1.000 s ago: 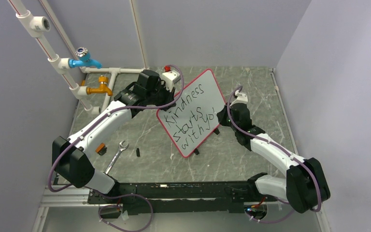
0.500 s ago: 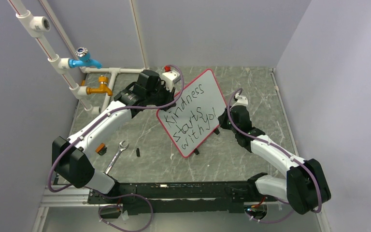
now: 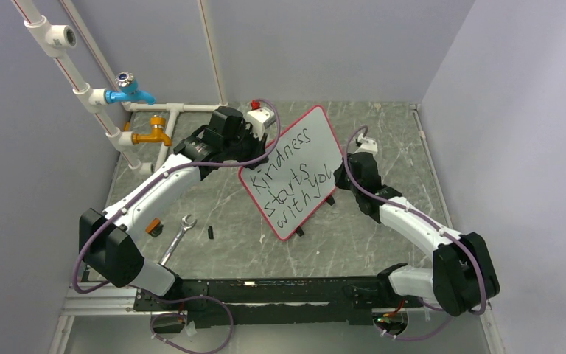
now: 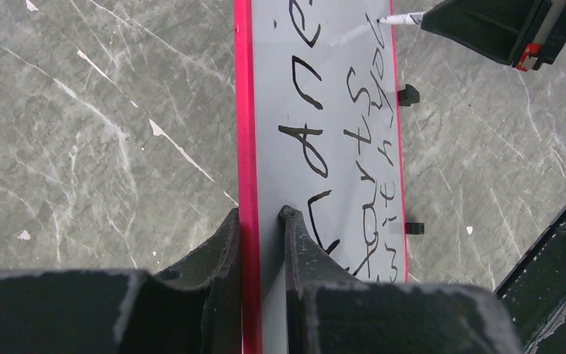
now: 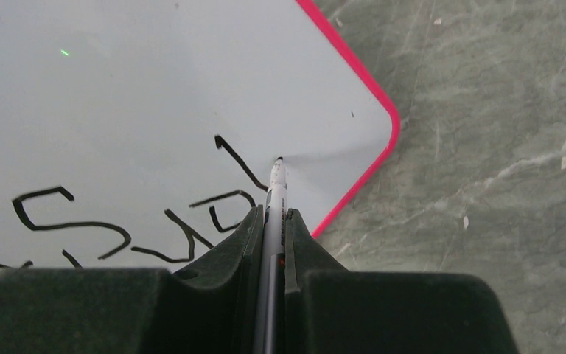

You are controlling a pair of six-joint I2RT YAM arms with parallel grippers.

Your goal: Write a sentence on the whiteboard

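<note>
The whiteboard [image 3: 298, 166] stands tilted on the surface [image 3: 217, 203], its red edge clamped in the left hand [image 4: 259, 215]. The right hand [image 5: 273, 215] is clenched on a marker [image 5: 275, 184]. The marker's tip meets the whiteboard at the end of the sentence [image 3: 289, 179], near a rounded corner.

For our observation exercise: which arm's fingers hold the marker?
The right fingers hold the marker, tip at the whiteboard; the left fingers clamp the whiteboard's red rim instead.
</note>
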